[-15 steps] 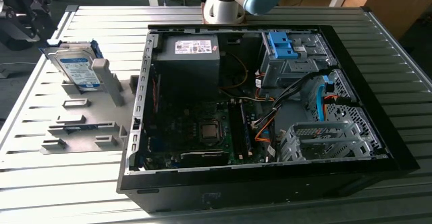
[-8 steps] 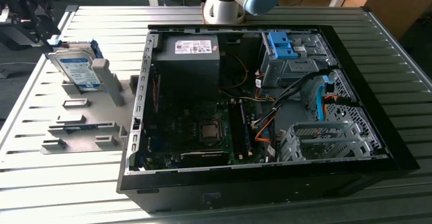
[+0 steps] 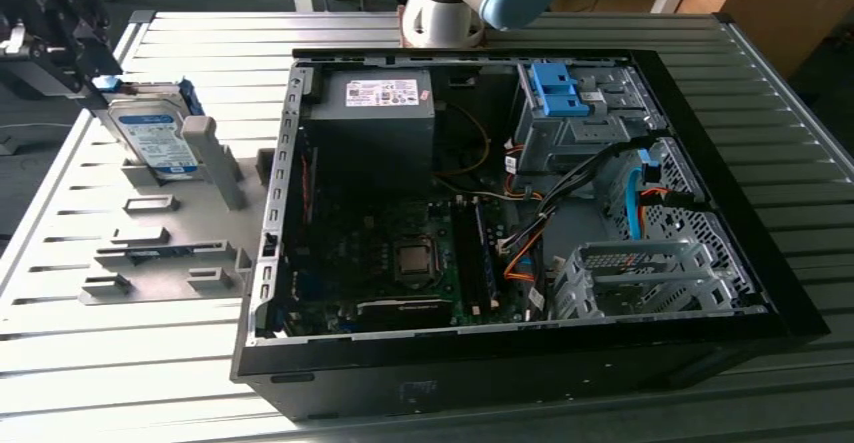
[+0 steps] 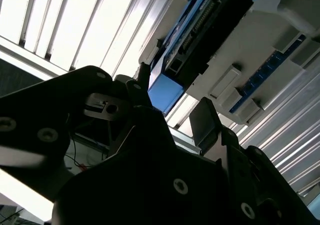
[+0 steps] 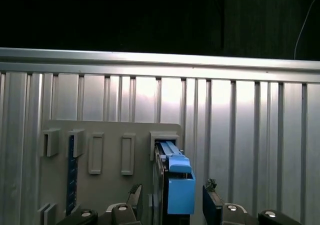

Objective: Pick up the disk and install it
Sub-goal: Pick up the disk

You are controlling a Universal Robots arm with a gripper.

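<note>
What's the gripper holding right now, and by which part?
Nothing yet. The gripper is open, its fingers straddling the blue-framed end of the disk with a gap on each side; the disk stands in the grey rack.

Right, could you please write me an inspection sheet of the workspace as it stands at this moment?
Surface: a slatted metal table carries a grey fixture plate and an open computer case.
Job's things: the disk stands on edge in a fixture slot, not yet installed.
Clutter: a blue strip sits in another fixture slot.
Gripper: the gripper is open, with its fingers on either side of the disk's blue carrier and apart from it.
Cables: orange, blue and black leads run inside the case.
Surroundings: the arm base is beyond the case in the exterior view; wooden furniture stands past the table.
</note>
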